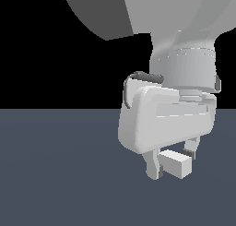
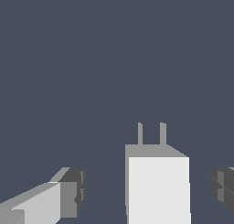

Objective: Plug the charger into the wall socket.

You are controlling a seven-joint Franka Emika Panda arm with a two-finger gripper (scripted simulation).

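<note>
The charger (image 1: 177,164) is a small off-white block lying on the dark blue-grey floor (image 1: 55,174). My gripper (image 1: 173,158) straddles it, one finger on each side. In the wrist view the charger (image 2: 158,187) sits between my fingers (image 2: 68,191), with a gap on both sides, so the jaws are open and not touching it. Its two short grey prongs (image 2: 151,134) point away from the wrist camera. The charger sits nearer one finger than the other. The wall socket is out of view in both frames.
The arm's large white links (image 1: 184,31) fill the upper part of the exterior view. Only the flat dark floor (image 2: 91,58) shows around the charger in the wrist view.
</note>
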